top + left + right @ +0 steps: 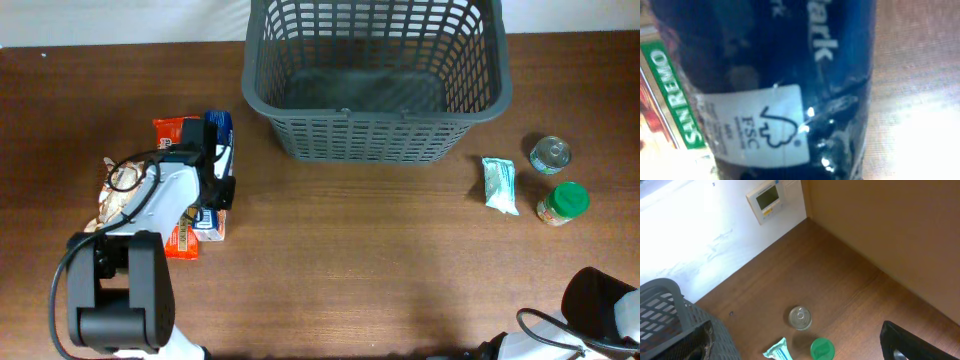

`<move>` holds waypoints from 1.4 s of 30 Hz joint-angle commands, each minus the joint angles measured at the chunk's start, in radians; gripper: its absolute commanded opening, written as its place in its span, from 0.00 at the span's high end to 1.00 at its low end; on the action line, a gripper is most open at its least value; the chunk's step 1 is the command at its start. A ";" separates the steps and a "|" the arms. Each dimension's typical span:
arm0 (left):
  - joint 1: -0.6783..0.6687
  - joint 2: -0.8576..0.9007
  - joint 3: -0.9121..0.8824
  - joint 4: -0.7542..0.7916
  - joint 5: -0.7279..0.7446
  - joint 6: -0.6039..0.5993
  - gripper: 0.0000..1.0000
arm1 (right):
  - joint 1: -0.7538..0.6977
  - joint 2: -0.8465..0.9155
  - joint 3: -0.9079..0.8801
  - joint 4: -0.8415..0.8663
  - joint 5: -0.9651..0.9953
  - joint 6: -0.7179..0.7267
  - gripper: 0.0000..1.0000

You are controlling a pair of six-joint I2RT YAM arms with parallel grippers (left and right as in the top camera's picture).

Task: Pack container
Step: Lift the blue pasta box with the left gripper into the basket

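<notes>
Left tool (212,170) low over dark blue packet (790,75), grip state unclear; right tool barely visible, state unclear; farther back on bench (350,260), empty container (375,80), probably stiff, light, best grasped by rim.

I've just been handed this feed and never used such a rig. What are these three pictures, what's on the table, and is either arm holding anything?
Two robot arms work at a brown table. The overhead view looks straight down. The basket to be packed stands at the far edge and looks empty. The left arm is down over a pile of packets, among them a dark blue packet. Its wrist camera is so close that this packet fills the picture, so I cannot tell whether it is gripped. The right arm waits at the near right corner; its camera looks down on a tin, a green-lidded jar and a pale pouch, all lying loose.
</notes>
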 commanded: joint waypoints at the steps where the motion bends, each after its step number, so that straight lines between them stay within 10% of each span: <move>1: 0.005 -0.021 0.106 -0.067 0.027 -0.014 0.98 | -0.005 0.002 -0.003 0.000 0.016 0.007 0.01; 10: 0.005 -0.151 0.800 -0.179 -0.137 0.018 0.98 | -0.005 0.002 -0.003 0.001 0.016 0.007 0.01; 16: 0.002 -0.159 1.065 -0.093 0.053 0.253 0.98 | -0.005 0.002 -0.003 0.001 0.016 0.007 0.01; 22: -0.060 -0.134 1.085 0.018 0.457 0.642 0.99 | -0.005 0.002 -0.003 0.001 0.016 0.007 0.01; 35: -0.307 0.208 1.085 0.084 0.458 0.996 0.99 | -0.005 0.002 -0.003 0.000 0.016 0.007 0.01; 42: -0.368 0.413 1.085 0.122 0.307 0.999 0.98 | -0.005 0.002 -0.003 0.000 0.016 0.007 0.01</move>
